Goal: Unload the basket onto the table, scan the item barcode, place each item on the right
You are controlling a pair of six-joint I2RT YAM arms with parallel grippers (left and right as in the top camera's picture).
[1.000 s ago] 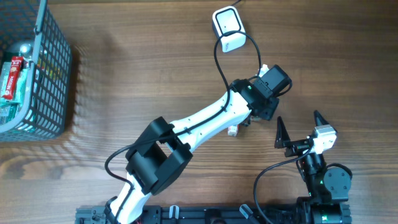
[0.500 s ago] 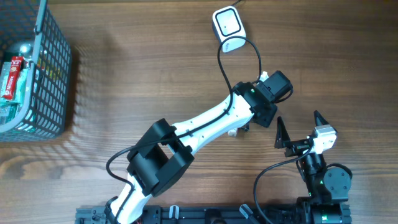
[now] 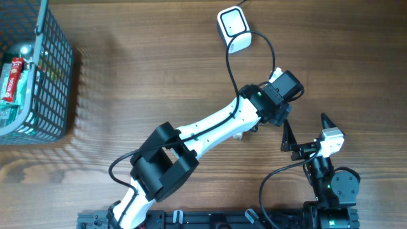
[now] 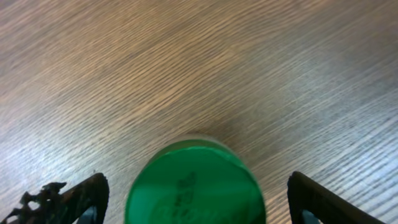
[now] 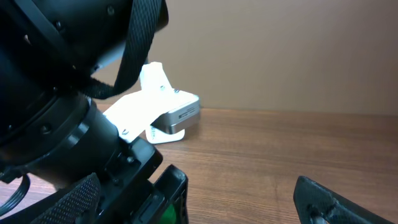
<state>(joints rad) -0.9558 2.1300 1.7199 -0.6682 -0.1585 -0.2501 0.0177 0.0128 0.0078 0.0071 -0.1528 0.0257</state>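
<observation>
My left fingers are spread wide on either side of a round green item with dark, blurred print on its top. It sits on the brown wooden bench directly between them. A strip of bare wood shows on each side of it, so I am not gripping it. From overhead the green item is hidden beneath my left wrist, which reaches across to the right half of the bench. In the right wrist view only a sliver of green peeks out low down under that black wrist. My right fingers are also wide apart and hold nothing, just beside the left wrist on the side nearer my base. The white barcode scanner on its stand is farther back on the bench, apart from the item, and a black cable curves between it and my left arm. At the far left edge is a grey wire basket with a red packet inside, among other goods I cannot make out.
</observation>
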